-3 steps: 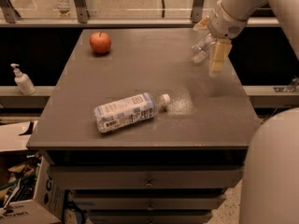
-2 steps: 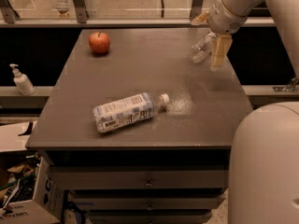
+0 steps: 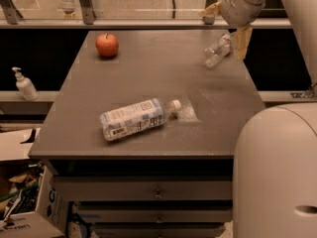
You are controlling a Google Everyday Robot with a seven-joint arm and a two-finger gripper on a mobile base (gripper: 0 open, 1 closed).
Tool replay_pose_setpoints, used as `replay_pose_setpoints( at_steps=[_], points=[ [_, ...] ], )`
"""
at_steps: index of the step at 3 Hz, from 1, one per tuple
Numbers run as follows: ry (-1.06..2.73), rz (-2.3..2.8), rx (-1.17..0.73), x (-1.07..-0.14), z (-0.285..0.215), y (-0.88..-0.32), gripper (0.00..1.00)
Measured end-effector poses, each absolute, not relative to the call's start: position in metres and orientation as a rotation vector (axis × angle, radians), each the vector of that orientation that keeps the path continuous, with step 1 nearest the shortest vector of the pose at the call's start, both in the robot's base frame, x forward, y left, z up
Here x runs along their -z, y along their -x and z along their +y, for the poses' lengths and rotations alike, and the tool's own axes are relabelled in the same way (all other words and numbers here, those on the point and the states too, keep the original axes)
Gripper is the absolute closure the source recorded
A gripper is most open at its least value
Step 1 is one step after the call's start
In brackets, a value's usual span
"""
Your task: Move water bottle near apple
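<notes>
The water bottle (image 3: 217, 50), small, clear and crinkled, is tilted at the table's far right, its upper end pointing toward my gripper (image 3: 228, 28). My gripper hangs just above and to the right of the bottle, close against its upper end. It does not hold the bottle. The red-orange apple (image 3: 107, 44) with a dark stem stands at the far left of the table, well apart from the bottle.
A larger bottle with a white-blue label (image 3: 134, 118) lies on its side at the middle front of the dark table (image 3: 148, 73). A white pump dispenser (image 3: 23, 84) stands on a ledge to the left. Drawers sit below, boxes at lower left, and a railing behind.
My gripper has risen and shifted slightly right. The water bottle is about where it was. The apple and the labelled bottle have not moved.
</notes>
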State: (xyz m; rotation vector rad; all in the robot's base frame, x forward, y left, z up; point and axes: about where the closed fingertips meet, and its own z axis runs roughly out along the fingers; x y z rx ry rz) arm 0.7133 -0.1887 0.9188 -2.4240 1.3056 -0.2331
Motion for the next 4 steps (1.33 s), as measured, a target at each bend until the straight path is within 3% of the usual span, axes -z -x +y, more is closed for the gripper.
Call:
replay_pose_setpoints(
  at_steps=[2,4],
  points=[
    [2.451,1.214,0.291,-0.913,-0.184,-0.722,0.0],
    [2.561,1.006,0.477,-0.905,-0.184,-0.721,0.0]
  ],
)
